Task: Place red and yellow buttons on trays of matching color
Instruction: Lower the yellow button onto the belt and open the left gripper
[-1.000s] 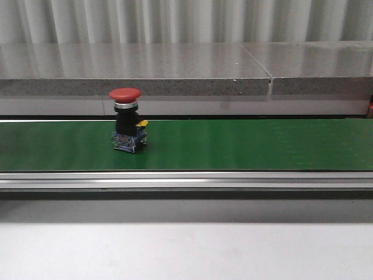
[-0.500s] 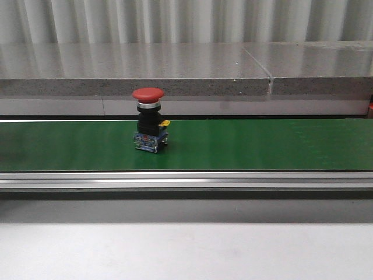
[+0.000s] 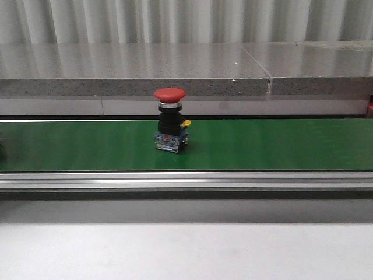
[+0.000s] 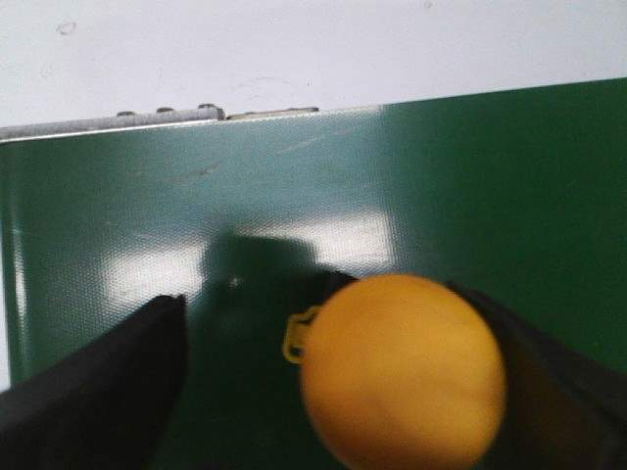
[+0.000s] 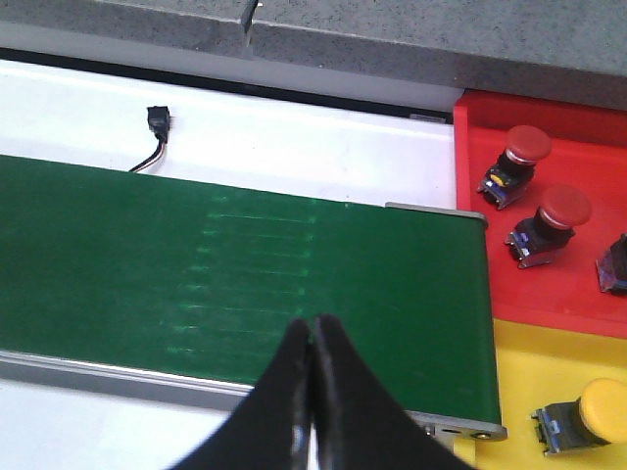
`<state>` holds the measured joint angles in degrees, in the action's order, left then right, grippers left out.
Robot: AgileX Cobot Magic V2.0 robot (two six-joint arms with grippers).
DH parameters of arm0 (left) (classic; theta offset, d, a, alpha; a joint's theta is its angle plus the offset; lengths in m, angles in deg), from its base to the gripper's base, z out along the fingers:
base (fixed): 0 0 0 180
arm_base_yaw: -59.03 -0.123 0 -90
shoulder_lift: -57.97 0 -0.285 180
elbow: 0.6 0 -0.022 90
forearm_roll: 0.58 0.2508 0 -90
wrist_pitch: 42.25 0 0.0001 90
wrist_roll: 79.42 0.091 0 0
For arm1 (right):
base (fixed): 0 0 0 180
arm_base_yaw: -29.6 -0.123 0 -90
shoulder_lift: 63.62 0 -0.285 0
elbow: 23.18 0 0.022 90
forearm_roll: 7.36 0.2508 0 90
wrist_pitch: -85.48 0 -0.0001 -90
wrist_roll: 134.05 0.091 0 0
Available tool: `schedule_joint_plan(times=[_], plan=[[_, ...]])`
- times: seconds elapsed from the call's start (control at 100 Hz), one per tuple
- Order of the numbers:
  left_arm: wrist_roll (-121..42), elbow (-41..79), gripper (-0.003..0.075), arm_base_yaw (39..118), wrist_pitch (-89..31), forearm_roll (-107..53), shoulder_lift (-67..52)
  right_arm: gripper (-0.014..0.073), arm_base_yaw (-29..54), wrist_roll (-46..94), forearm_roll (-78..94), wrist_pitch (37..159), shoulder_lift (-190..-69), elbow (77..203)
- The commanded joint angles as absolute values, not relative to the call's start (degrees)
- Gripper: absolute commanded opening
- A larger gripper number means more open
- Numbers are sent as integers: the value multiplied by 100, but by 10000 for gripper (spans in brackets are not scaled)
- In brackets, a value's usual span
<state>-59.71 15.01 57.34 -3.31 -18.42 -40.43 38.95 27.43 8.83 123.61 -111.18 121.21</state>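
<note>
Straddling a yellow button point(image 4: 404, 370), the left hand point(image 4: 333, 392) is spread wide with nothing gripped; cap faces the wrist camera, long axis upright on the green belt point(image 4: 118, 215). Right hand point(image 5: 312, 392): fingers pressed together, empty, near the red tray point(image 5: 470, 196) and yellow tray point(image 5: 519, 362). Red button point(image 3: 171, 119): upright mid-belt.

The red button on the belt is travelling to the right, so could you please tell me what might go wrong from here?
1. The red button has moved right along the belt over the last second; the right tool is shut and may miss it.
2. The left tool straddles a yellow button off-centre, so closing could tip it.
</note>
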Motion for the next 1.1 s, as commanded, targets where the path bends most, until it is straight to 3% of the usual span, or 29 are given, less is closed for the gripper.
schedule_joint_plan(times=[0.0, 0.59, 1.09], plan=[[-5977, 1354, 708, 5754, -459, -1976, -3746, -68, 3883, 2691, 915, 11971, -11093, 12262], [-5273, 1354, 679, 6026, -104, -2879, -2562, -68, 3883, 2691, 915, 11971, -11093, 12262], [-5113, 1962, 670, 6053, -650, -2747, -602, -68, 3883, 2691, 915, 11971, -11093, 12262]])
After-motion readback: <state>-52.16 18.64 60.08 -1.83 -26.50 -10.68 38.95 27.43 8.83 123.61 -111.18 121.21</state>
